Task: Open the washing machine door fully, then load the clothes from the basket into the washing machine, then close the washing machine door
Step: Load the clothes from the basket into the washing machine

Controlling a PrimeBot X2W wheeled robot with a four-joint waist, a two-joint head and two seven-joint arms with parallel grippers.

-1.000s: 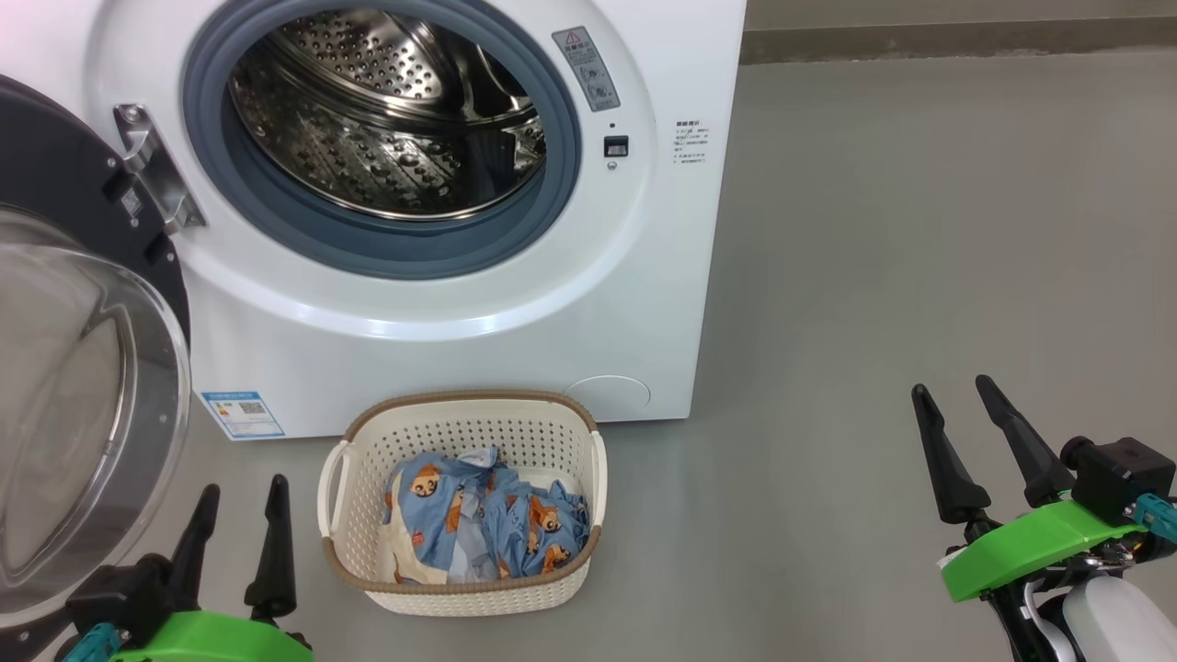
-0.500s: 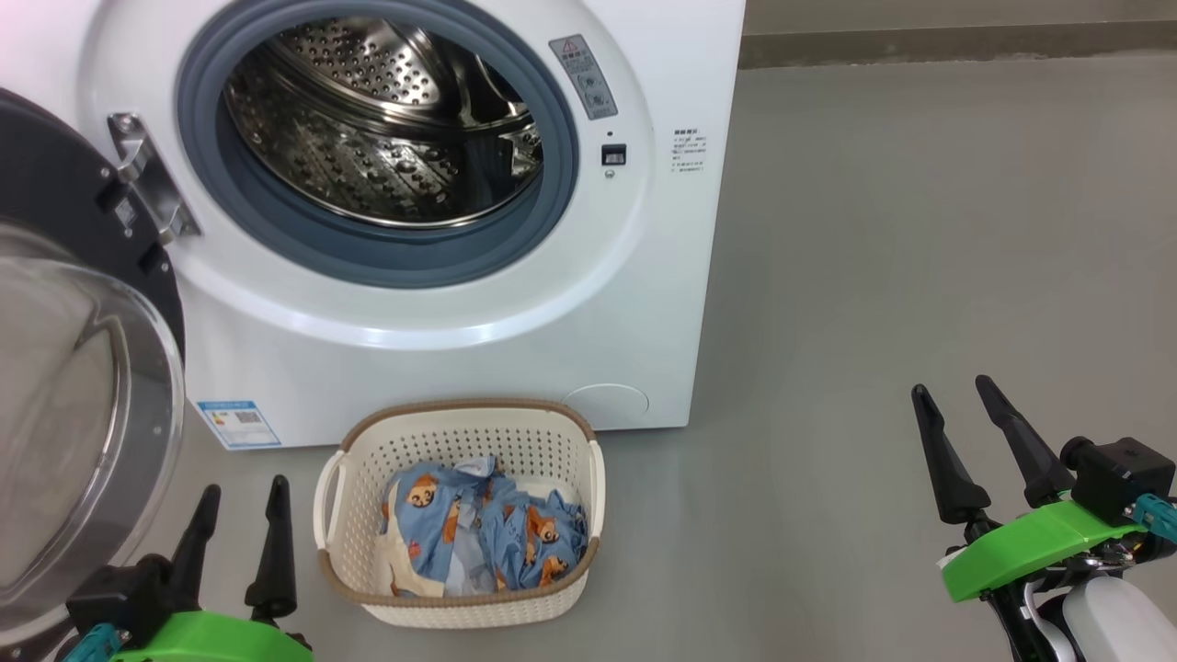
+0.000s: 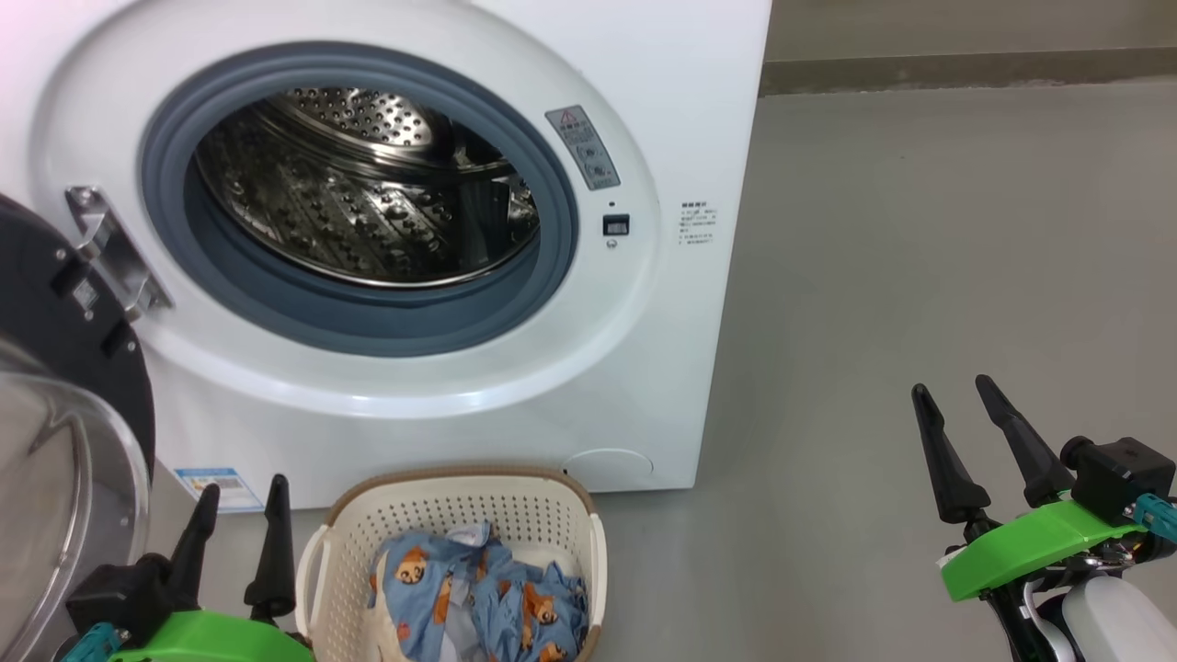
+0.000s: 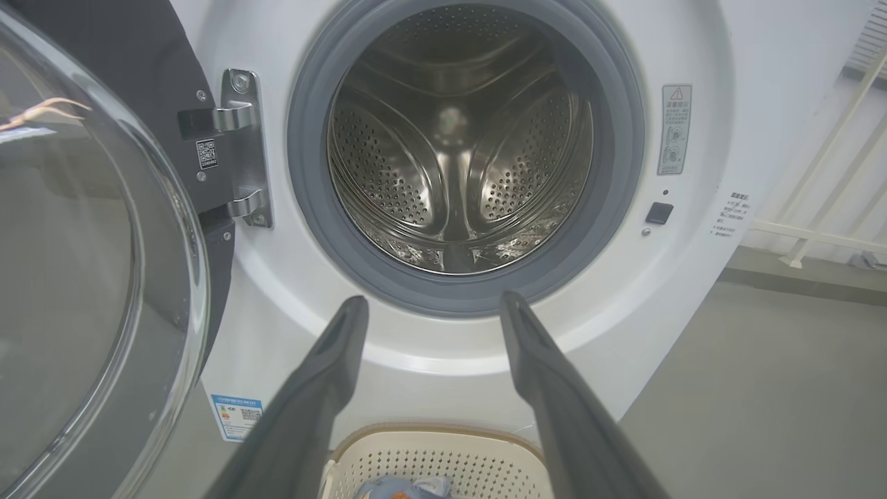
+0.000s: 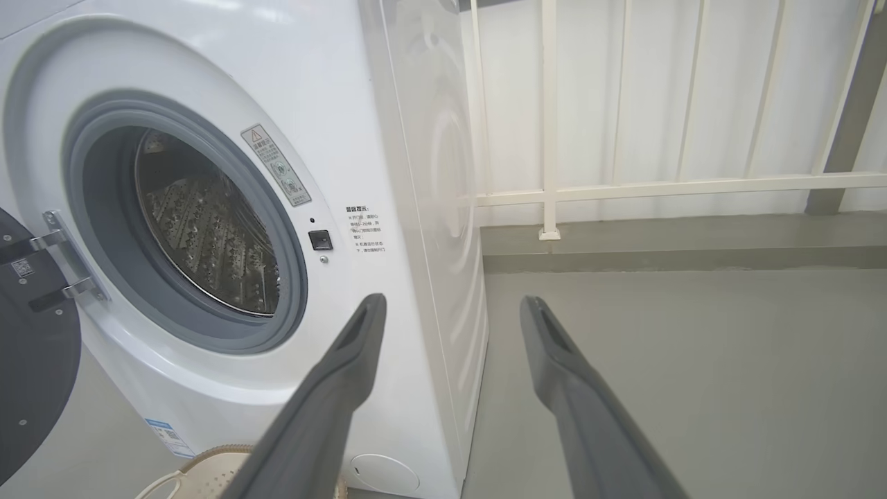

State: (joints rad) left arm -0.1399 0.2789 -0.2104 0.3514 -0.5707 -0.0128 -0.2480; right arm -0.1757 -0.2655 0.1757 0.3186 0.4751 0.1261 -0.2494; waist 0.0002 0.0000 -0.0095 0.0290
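Left gripper (image 3: 245,485), right gripper (image 3: 950,386): fingers apart, empty.
Washing machine door (image 3: 64,460) open left; clothes (image 3: 478,602) in basket (image 3: 441,519).

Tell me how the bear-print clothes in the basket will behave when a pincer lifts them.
The clothes lie crumpled in soft folds, so they will likely hang floppy and drape from one pinch. Thin-looking fabric suggests they are light. Bunched together in the basket, pieces may come up tangled, or one may drag another along.

Bright, even light; soft shadows. Glare on the drum (image 3: 368,211) and door (image 3: 55,515) glass; wrist views bow at edges.
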